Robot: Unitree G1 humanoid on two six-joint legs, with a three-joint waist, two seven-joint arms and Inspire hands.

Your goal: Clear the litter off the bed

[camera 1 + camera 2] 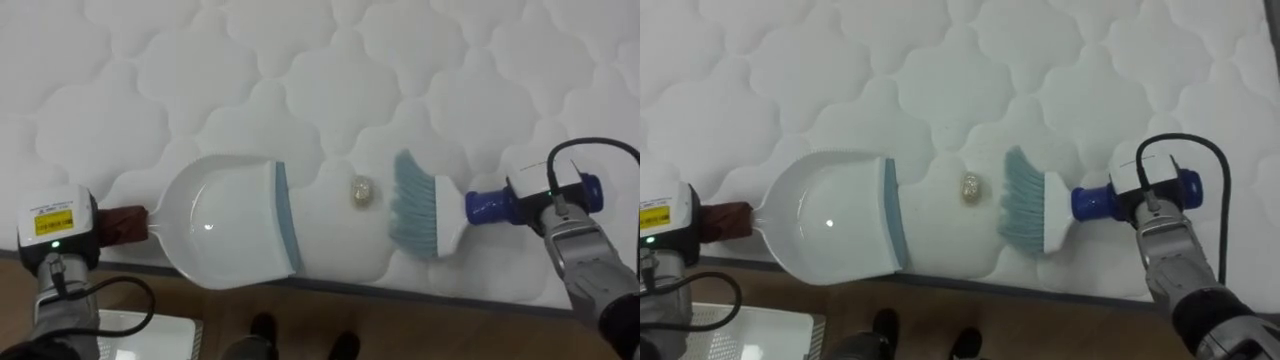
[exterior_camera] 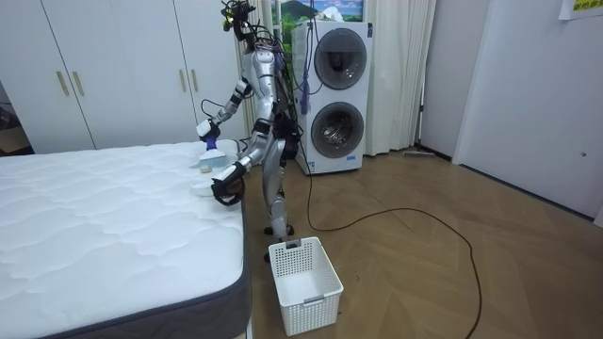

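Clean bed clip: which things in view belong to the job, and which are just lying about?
Part of the job:
mattress
dustpan, its handle at the left hand
brush, gripped by the right hand
small crumpled scrap, lying between dustpan and brush

Just about:
white basket on the floor
stacked washing machines
wardrobe
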